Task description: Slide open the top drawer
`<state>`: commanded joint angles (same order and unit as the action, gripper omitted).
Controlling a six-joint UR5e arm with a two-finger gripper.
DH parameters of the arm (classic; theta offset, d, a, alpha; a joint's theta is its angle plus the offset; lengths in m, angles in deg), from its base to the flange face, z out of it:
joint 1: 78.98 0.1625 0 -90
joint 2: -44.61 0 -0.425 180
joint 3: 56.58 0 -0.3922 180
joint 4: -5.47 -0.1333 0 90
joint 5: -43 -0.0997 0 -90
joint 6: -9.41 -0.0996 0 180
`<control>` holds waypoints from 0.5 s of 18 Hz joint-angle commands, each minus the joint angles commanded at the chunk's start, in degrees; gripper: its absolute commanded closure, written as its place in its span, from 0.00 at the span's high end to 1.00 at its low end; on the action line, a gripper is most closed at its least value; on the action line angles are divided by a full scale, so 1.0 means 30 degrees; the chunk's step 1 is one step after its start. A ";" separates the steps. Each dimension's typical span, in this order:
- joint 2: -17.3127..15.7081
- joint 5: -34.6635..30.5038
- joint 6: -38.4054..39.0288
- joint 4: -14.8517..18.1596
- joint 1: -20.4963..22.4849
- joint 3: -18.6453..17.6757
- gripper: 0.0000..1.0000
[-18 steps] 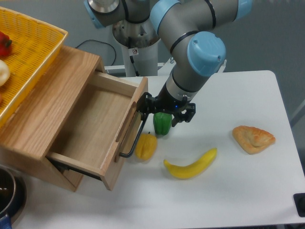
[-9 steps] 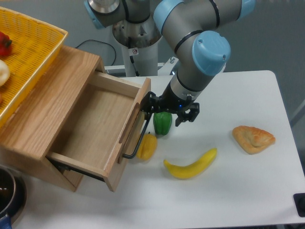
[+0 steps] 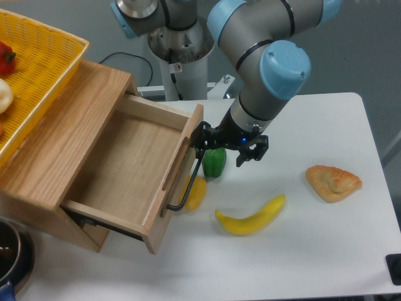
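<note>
Further out than a second ago, the top drawer (image 3: 128, 172) trails the pincer (image 3: 205, 144), hooked on its black handle (image 3: 190, 183) beside the green pepper (image 3: 214, 161).

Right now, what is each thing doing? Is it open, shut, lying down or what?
Light oak top drawer: pulled well open, wooden tray inside bare.
Long black bar handle: claw at its upper end.
Black two-finger claw: at the handle; open, not clamped.
Green bell pepper: lying on its side on the table.
Yellow bell pepper: partly behind the handle.
Yellow banana: lying flat.
Golden pastry: lying flat.
Yellow woven basket: on the cabinet top.
</note>
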<state>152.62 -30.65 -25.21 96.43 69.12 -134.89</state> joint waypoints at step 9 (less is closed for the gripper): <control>-0.0145 0.0029 0.0029 0.0116 0.0118 0.0176 1.00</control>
<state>152.19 -30.56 -25.13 96.78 69.47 -134.36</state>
